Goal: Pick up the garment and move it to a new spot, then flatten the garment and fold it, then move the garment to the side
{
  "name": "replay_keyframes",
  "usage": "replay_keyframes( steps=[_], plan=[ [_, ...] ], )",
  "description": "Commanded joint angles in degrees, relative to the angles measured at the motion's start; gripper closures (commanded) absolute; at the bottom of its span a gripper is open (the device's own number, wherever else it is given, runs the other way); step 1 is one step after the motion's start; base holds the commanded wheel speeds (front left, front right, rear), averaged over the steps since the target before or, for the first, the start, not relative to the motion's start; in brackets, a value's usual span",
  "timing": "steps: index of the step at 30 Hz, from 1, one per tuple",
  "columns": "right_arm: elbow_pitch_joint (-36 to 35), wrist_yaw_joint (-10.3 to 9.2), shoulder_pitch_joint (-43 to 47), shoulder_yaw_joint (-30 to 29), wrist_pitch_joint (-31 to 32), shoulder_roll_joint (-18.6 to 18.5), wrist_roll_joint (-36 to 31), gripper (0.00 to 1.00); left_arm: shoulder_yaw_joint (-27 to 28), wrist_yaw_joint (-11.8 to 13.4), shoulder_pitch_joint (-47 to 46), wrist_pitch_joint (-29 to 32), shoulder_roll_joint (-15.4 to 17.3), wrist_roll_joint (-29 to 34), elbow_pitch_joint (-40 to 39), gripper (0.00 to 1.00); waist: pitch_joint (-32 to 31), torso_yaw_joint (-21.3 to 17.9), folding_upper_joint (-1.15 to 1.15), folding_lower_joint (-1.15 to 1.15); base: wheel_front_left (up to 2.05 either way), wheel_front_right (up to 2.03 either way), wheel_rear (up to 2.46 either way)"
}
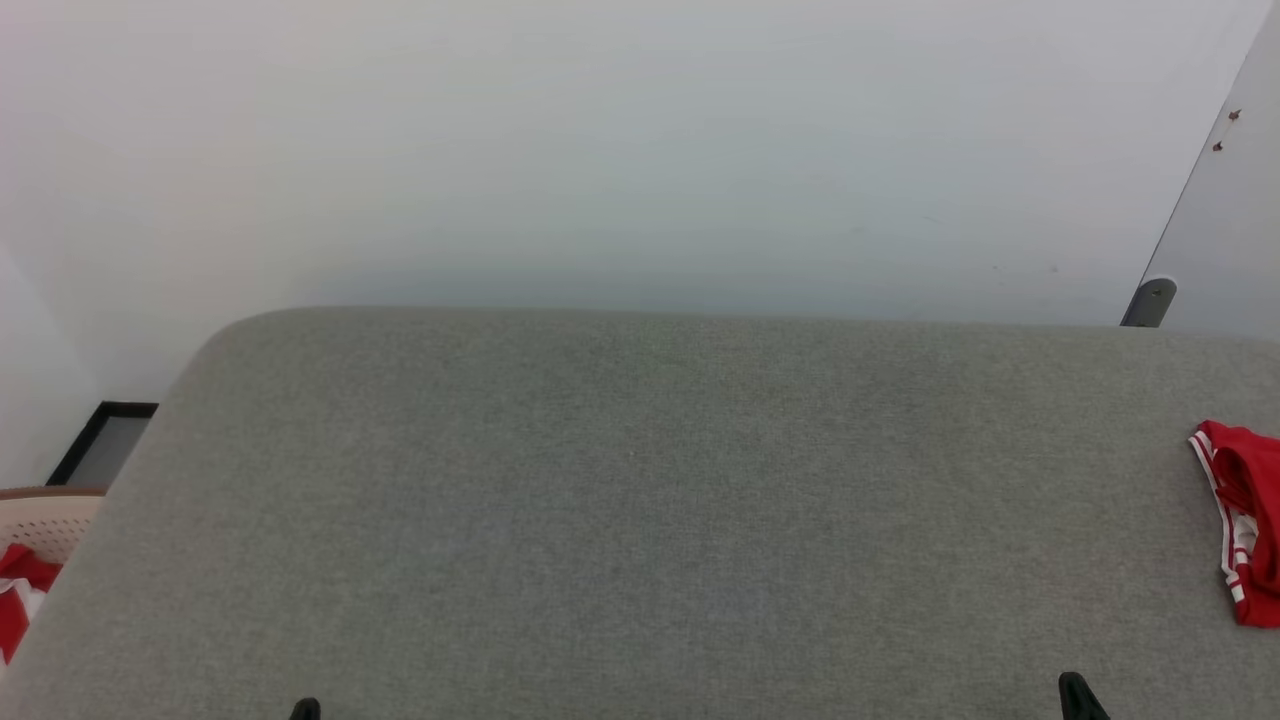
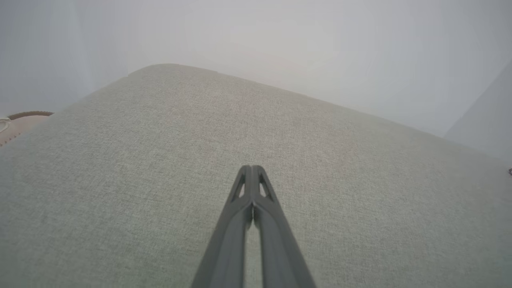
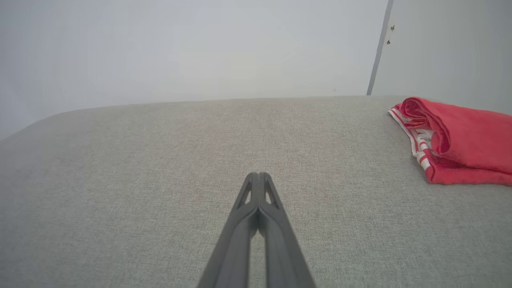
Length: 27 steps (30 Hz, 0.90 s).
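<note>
the left gripper (image 1: 305, 711) (image 2: 252, 171) has its two dark fingers pressed together with nothing between them, tips low over the grey fabric tabletop (image 1: 640, 480). the right gripper (image 1: 1078, 696) (image 3: 259, 177) is the same, pressed together and holding nothing. ahead of both and between them the tabletop lies bare up to its far edge, which meets a white wall (image 1: 640, 150). the far corner beyond the left gripper is rounded. outward of the left gripper, past the table's side edge, stands a pale basket (image 1: 50, 520) (image 2: 24, 120) holding red and white cloth, seemingly the garment (image 1: 15, 590), its print out of sight. outward of the right gripper and a little ahead, a folded red cloth (image 1: 1245, 520) (image 3: 460, 140) with striped trim lies on the tabletop, well apart from the fingers.
</note>
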Motion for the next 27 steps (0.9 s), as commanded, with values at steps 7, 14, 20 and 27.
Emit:
replay_keyframes(
  steps=[7, 14, 20, 27],
  plan=[
    [-0.4, -0.01, -3.2, -0.5, 2.2, -0.1, 10.7, 1.0, 0.8, 0.0, -3.4, 2.2, -0.5, -8.6, -0.5, 1.0, 0.4, -0.2, 0.0, 0.0, 0.0, 0.0, 0.0],
    [0.0, -0.01, -4.8, -0.8, 3.9, -0.1, 18.3, 1.0, 1.1, 0.0, -5.0, 4.0, -1.3, -14.7, -0.3, 1.0, 0.8, -0.5, 0.0, 0.0, 0.0, 0.0, 0.0],
    [0.4, -0.01, -6.1, -1.0, 5.3, -0.1, 24.3, 1.0, 1.4, 0.0, -6.3, 5.4, -2.0, -19.5, -0.2, 1.0, 1.1, -0.6, 0.0, 0.0, 0.0, 0.0, 0.0],
    [0.7, -0.01, -7.2, -1.2, 6.6, -0.1, 29.9, 1.0, 1.6, 0.0, -7.6, 6.7, -2.6, -24.0, 0.0, 1.0, 1.5, -0.8, 0.0, 0.0, 0.0, 0.0, 0.0]
  ],
)
